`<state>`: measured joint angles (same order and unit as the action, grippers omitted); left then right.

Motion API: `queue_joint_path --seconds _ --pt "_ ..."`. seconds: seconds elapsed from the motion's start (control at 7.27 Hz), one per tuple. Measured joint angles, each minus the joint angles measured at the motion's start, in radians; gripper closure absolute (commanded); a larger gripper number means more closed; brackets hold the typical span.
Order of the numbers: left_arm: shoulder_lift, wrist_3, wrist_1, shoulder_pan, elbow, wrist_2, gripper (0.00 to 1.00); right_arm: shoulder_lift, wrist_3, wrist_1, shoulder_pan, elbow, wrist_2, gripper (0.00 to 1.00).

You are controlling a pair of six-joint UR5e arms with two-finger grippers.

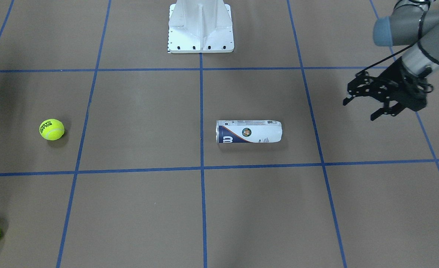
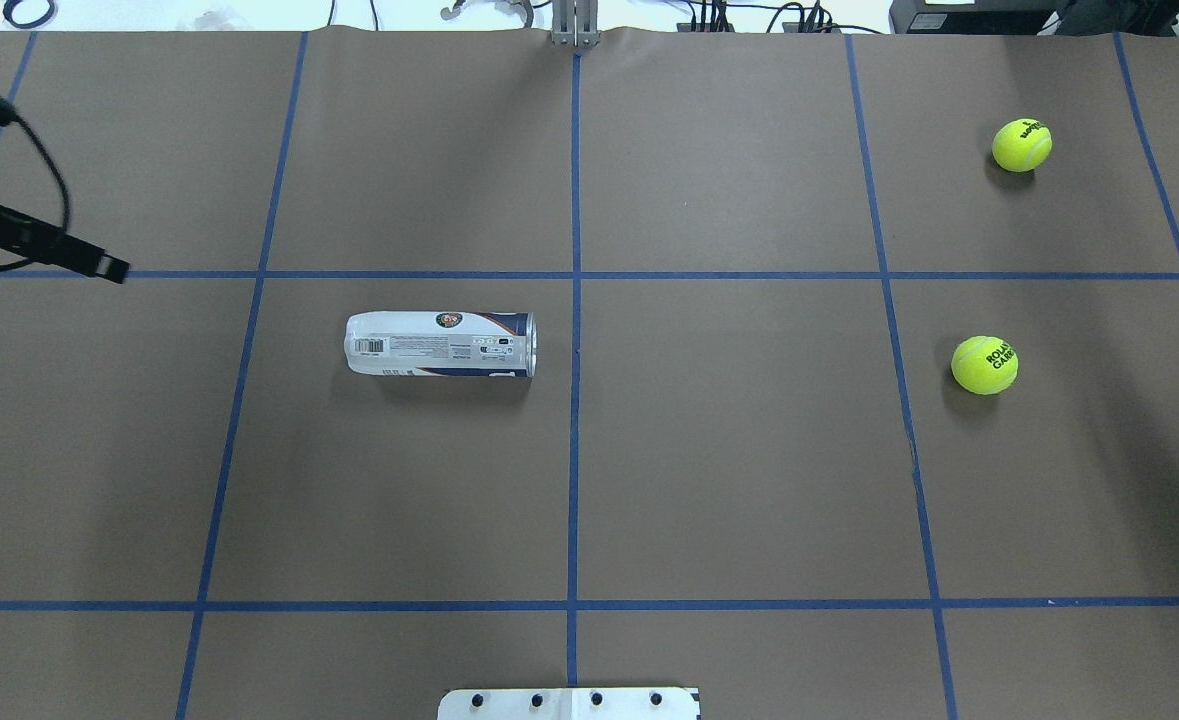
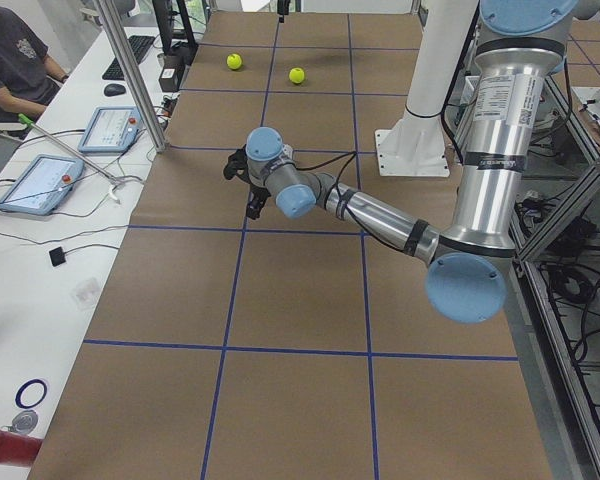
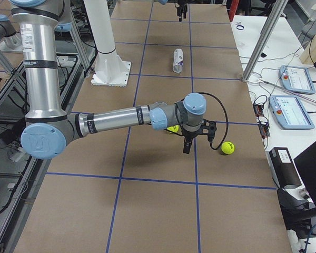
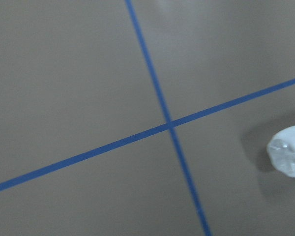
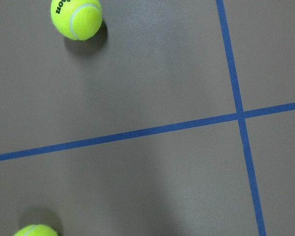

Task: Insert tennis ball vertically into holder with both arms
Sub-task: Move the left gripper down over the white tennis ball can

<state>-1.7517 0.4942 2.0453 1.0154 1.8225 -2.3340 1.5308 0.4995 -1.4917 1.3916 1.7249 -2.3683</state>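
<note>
holder (image 1: 248,131) lies on its side on the counter (image 1: 137,208), not upright, just to the robot's left of the centre tape line (image 1: 201,111). its silver rim end faces that line without touching it. nothing touches the holder. left pincer (image 1: 359,110) hangs above the counter, well apart from the holder on its closed-end side, fingers spread wide, nothing between them. the left wrist view catches only the holder's closed end at its right edge. two tennis balls rest on the robot's right half of the counter, well apart from the holder and from each other. near ball (image 2: 984,364), printed "roland garros", sits about level with the holder. far ball (image 2: 1021,145) sits further toward the operators' edge. right arm (image 4: 116,117) reaches out over the counter. right pincer (image 4: 187,143) points down to the robot's right of the two balls. the near ball is partly hidden behind its wrist in the right side view. spread of the right pincer: cannot tell. white pedestal (image 1: 200,29) stands on the centre line at the robot's edge.
</note>
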Motion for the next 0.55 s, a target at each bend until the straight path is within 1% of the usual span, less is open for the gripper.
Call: queue_joint_path --seconds 0.14,0.28,0.41,0.55 --pt "-0.082 -0.002 -0.016 -0.079 -0.010 0.061 0.02 0.002 0.000 -0.001 0.001 0.006 -0.001 0.01" --pt "-0.146 -0.043 -0.032 -0.142 -0.014 0.135 0.03 0.006 0.001 -0.002 0.001 0.012 -0.001 0.01" --pt "-0.199 -0.130 -0.043 -0.180 -0.017 0.189 0.03 0.009 0.002 -0.002 0.000 0.017 -0.002 0.01" --pt "-0.239 -0.196 -0.050 -0.209 -0.020 0.218 0.02 0.010 0.002 -0.002 0.000 0.020 -0.002 0.01"
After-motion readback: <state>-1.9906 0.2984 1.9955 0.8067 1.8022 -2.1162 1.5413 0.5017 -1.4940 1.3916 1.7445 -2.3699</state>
